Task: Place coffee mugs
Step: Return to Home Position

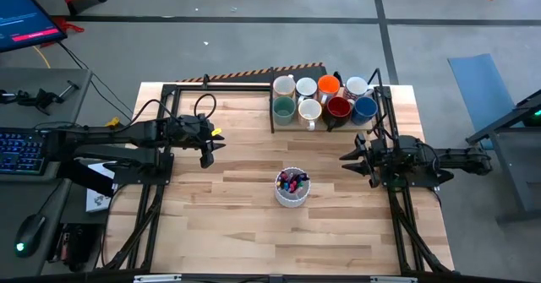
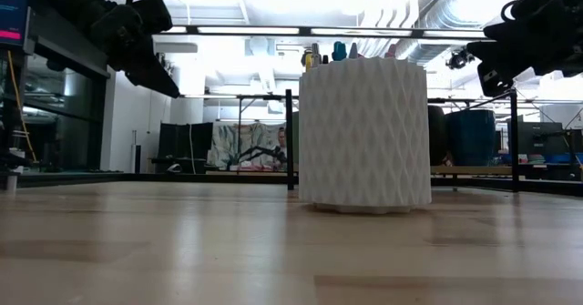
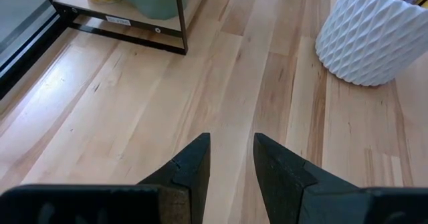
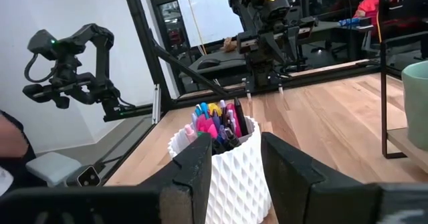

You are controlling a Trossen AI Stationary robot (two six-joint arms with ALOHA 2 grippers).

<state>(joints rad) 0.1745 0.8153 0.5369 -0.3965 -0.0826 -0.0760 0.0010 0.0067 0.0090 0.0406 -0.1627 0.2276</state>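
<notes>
Eight coffee mugs at one o'clock: hard, glossy, chippable, I reckon, so I'd pinch a rim. Left gripper at nine, right gripper at three, both slightly parted, empty.

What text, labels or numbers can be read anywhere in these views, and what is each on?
None can be read.
Sticker on the shelf frame: print too small.
Monitor off the table's left side: screen text blurred.
Whiteboard in the room behind the table: writing too faint.
Mugs: no lettering visible.
</notes>
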